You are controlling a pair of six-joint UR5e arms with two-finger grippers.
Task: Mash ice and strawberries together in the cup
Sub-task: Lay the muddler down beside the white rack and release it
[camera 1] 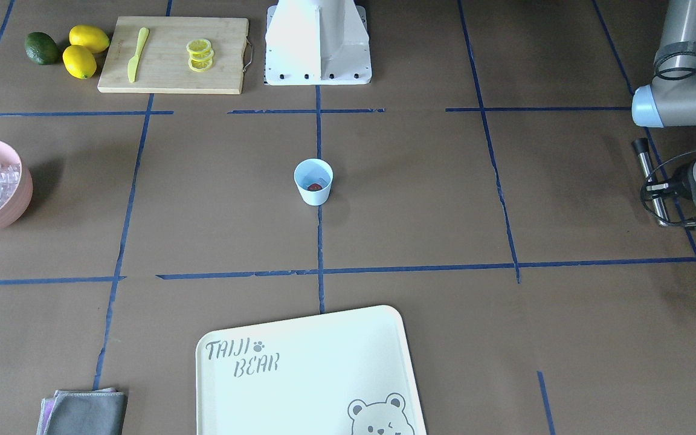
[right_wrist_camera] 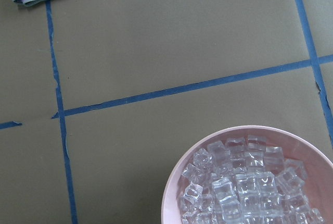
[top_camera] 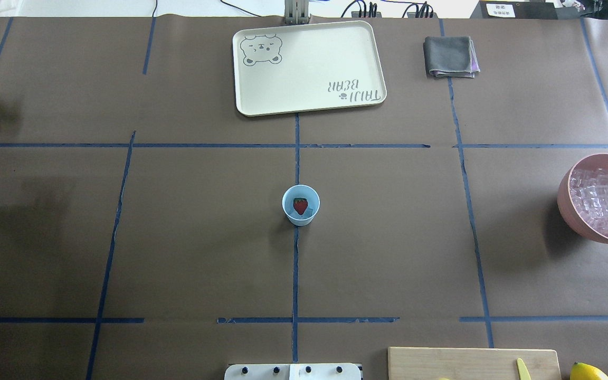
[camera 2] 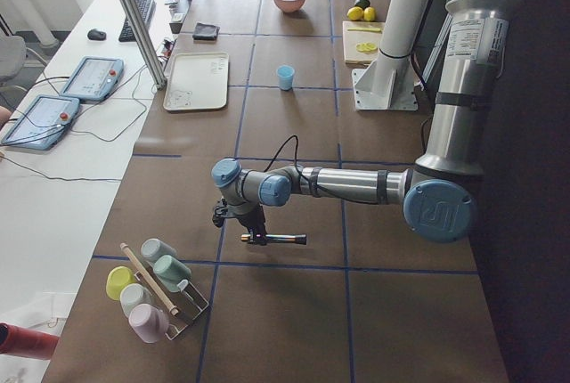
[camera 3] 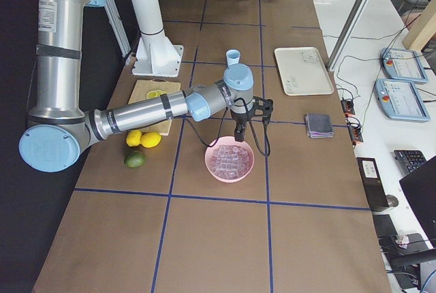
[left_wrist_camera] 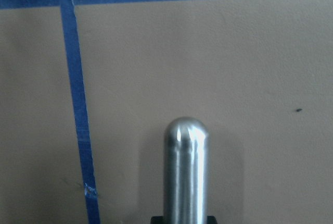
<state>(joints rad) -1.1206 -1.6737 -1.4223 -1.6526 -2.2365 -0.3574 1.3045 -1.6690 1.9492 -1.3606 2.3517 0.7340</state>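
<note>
Well apart, cup (camera 1: 313,197) with strawberry (top_camera: 300,206), left end effector (camera 1: 657,188) gripping rod (camera 1: 646,164)

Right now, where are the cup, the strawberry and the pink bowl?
cup (camera 1: 313,198), exterior front-facing view, on its lower outer wall.
strawberry (top_camera: 300,206), overhead exterior view, on the middle of the red berry inside the cup.
pink bowl (top_camera: 564,203), overhead exterior view, on its outer wall.

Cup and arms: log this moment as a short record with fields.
cup: upright, table centre, no gripper near
strawberry: inside cup, whole
ice: heaped in pink bowl
left gripper: holds metal rod, far from cup
right gripper: above pink bowl; open or shut unclear
</note>
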